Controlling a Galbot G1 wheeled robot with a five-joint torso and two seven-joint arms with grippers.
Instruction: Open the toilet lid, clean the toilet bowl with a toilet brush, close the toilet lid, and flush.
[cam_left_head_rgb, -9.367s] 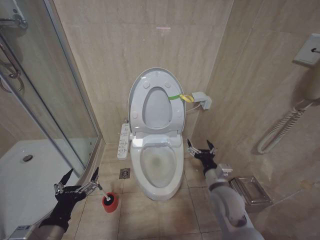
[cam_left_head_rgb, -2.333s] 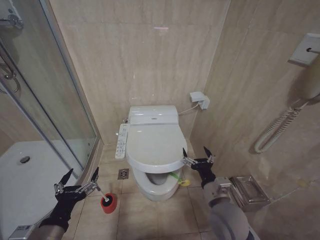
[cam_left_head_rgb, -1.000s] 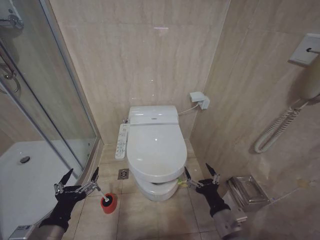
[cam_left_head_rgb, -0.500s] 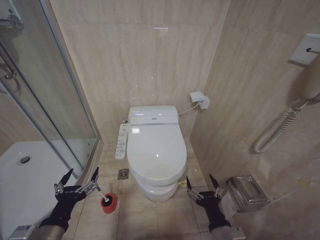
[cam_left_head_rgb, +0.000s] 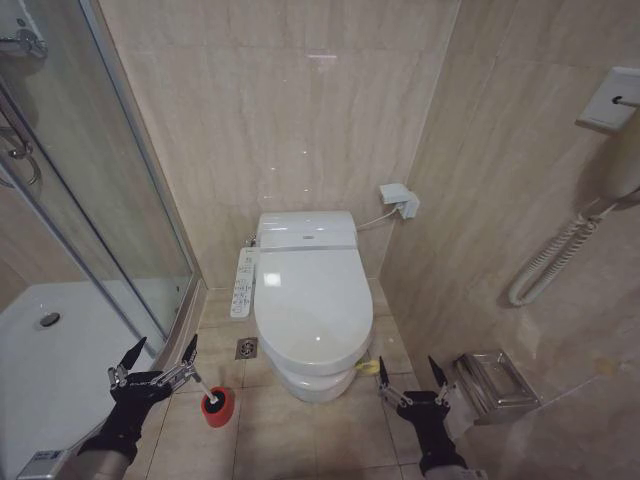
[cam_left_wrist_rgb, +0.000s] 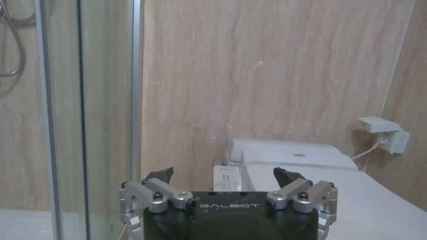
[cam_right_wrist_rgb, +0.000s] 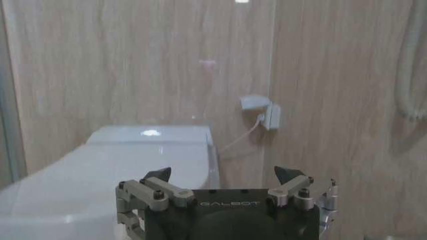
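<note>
Lid down: the toilet lid (cam_left_head_rgb: 311, 302) lies flat and shut over the toilet bowl (cam_left_head_rgb: 312, 380), whose white front curve peeks out beneath it at the near edge. A bit of the yellow-green strap loop (cam_left_head_rgb: 369, 367) pokes out from under the lid's near right side, down by the floor. The white button panel (cam_left_head_rgb: 244, 283) runs along the toilet's left side, and the tank (cam_left_head_rgb: 306, 230) sits against the far wall.

Right tool (cam_left_head_rgb: 411, 382) hangs low at the near right, just beside the bowl's front right corner, fingers spread wide and holding nothing; it is clear of the lid and the strap. In the right wrist view the same tool (cam_right_wrist_rgb: 223, 176) shows its two dark fingertips well apart, with the closed lid (cam_right_wrist_rgb: 100, 170) stretching away ahead of it.

Left tool (cam_left_head_rgb: 160, 358) is parked at the near left, beside the glass shower door (cam_left_head_rgb: 120, 200), also wide open and empty. Just to its right on the floor stands the small red holder cup (cam_left_head_rgb: 217, 406), with the toilet brush (cam_left_head_rgb: 203, 388) in it, its white handle leaning up toward the left tool's fingers; whether it touches them is hard to tell. A floor drain (cam_left_head_rgb: 247, 347) sits between the cup and the bowl. A metal fixture (cam_left_head_rgb: 495, 377) hangs on the right wall near the right tool.
</note>
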